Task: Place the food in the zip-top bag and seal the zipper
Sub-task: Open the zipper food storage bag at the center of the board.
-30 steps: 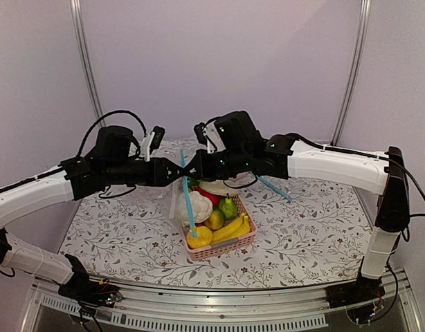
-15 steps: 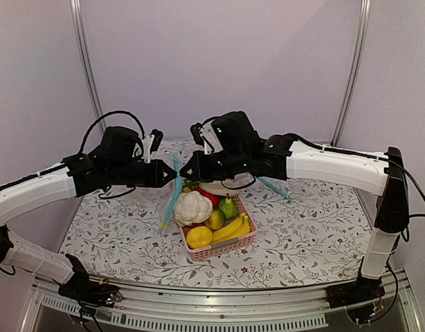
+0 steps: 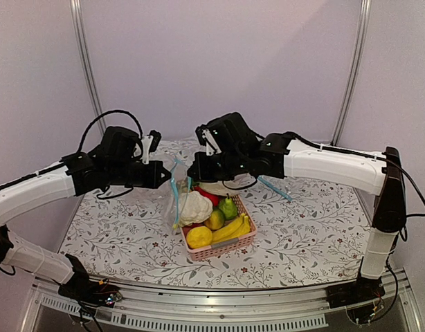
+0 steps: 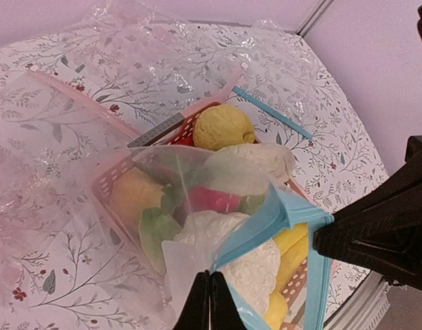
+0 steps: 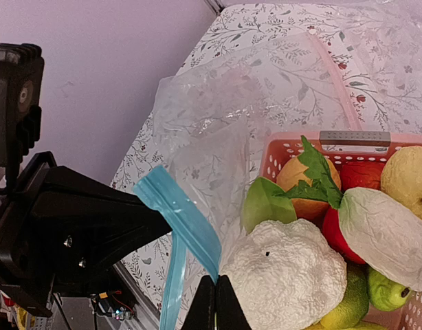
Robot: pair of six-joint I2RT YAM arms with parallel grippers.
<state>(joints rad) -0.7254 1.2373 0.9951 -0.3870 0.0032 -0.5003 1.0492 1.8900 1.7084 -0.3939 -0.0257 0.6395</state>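
While the zip-top bag (image 4: pixel 171 172) dangles, left gripper (image 4: pixel 209 292) and right gripper (image 5: pixel 216 292) both clamp its zipper (image 4: pixel 266 223).

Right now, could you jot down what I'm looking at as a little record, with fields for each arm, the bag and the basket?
left gripper: shut, pinching the zip-top bag at its mouth edge
right gripper: shut, pinching the bag's light-blue zipper
bag: clear, hanging between the two grippers at the basket's edge
pink basket: on the table, holding a cauliflower, lemon, banana bunch and green pear
food in bag: none that I can make out
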